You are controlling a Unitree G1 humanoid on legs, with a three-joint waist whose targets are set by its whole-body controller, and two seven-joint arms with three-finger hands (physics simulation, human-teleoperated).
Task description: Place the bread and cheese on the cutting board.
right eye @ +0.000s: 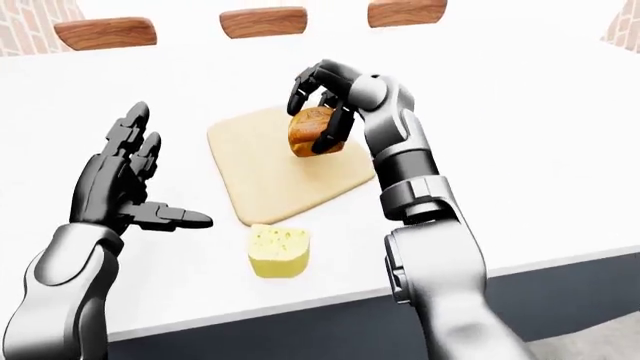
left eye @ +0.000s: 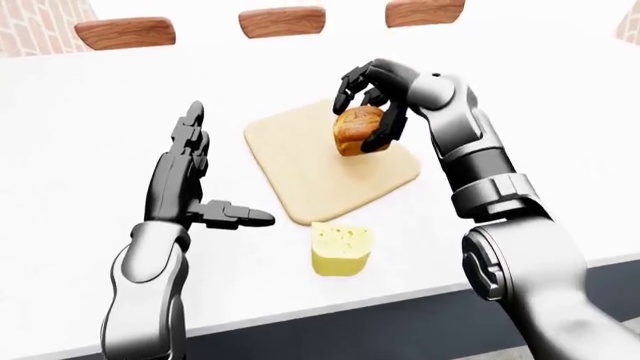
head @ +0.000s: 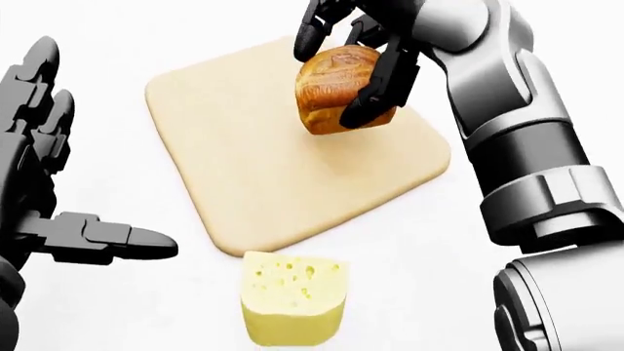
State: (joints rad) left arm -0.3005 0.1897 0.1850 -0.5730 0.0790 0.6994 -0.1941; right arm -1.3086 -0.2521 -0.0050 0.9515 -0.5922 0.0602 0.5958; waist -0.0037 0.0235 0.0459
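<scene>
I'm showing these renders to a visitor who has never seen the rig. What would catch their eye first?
Probably the golden bread, gripped by the right hand over the upper right part of the pale cutting board. Next, the holed cheese on the white table just below the board, and the left hand spread open and empty at left.

Bread [head: 331,88] in right hand [head: 366,55] fingers [head: 375,91] — above cutting board [head: 254,168].

My head camera looks almost straight down and sits close, so the cutting board [head: 292,157] fills the middle of its view. My two eye cameras look from farther off, down over my arms and across the white table [left eye: 90,150]. All three views share the board and the cheese [left eye: 341,249].
</scene>
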